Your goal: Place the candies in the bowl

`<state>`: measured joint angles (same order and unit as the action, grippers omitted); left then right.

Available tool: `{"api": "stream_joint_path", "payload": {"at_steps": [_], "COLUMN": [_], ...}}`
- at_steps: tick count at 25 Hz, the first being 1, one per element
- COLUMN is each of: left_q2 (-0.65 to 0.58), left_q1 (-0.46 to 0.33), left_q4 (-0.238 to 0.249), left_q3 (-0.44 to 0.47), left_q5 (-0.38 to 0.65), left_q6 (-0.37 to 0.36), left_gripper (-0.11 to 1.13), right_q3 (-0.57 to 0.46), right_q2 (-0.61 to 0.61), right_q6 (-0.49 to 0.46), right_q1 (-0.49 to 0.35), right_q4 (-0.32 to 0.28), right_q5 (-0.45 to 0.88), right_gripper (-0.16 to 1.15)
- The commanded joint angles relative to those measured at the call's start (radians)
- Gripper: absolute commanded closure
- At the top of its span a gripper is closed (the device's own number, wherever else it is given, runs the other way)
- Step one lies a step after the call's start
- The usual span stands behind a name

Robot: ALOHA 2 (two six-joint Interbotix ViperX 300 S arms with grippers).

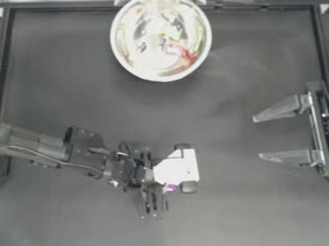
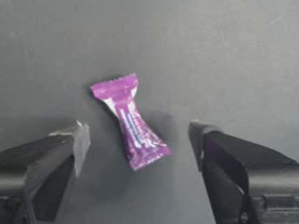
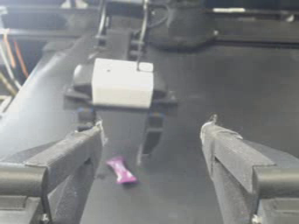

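A purple-magenta candy point(image 2: 130, 124) lies flat on the dark table, seen also as the candy point(image 1: 170, 188) in the top view and the candy point(image 3: 121, 170) in the right wrist view. My left gripper point(image 1: 185, 166) hovers over it, open, one jaw on each side of the candy and neither touching it point(image 2: 139, 128). The shiny silver bowl point(image 1: 125, 53) stands at the far middle of the table. A red-pink candy point(image 1: 182, 52) and a yellow-green one point(image 1: 172, 33) show inside it among reflections. My right gripper point(image 1: 258, 137) waits open and empty at the right.
The left arm point(image 1: 77, 151) stretches in from the left edge to the front middle. Its white wrist camera block point(image 3: 123, 83) faces the right wrist view. A raised frame point(image 1: 318, 48) borders the table at the far and right sides.
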<state>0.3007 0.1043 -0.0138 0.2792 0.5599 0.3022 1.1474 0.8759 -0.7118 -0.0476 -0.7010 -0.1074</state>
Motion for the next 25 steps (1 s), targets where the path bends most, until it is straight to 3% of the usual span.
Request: {"api": "stream_joint_path", "payload": {"at_steps": [1, 12, 15, 21, 25], "left_q2": [-0.018, 0.026, 0.032, 0.04, 0.035], "left_q1": [-0.002, 0.0, 0.0, 0.003, 0.006], "left_q4": [0.002, 0.003, -0.002, -0.005, 0.0], "left_q3": [-0.031, -0.072, -0.074, -0.078, -0.095], "left_q5": [0.002, 0.028, 0.035, 0.035, 0.035], "left_q6": [0.002, 0.003, 0.006, 0.005, -0.003], "left_gripper": [0.04, 0.07, 0.19, 0.56, 0.58], "right_q3": [-0.011, -0.003, 0.005, 0.009, 0.008], "right_q2": [-0.003, 0.008, 0.023, 0.044, 0.044], "right_q6": [0.0, 0.0, -0.002, 0.0, 0.002], "right_q1": [0.0, 0.0, 0.0, 0.014, 0.021], "right_q4": [0.003, 0.003, 0.005, 0.015, 0.012], "right_q5": [-0.011, -0.012, -0.015, -0.012, -0.006], "right_gripper": [0.02, 0.02, 0.02, 0.02, 0.02]}}
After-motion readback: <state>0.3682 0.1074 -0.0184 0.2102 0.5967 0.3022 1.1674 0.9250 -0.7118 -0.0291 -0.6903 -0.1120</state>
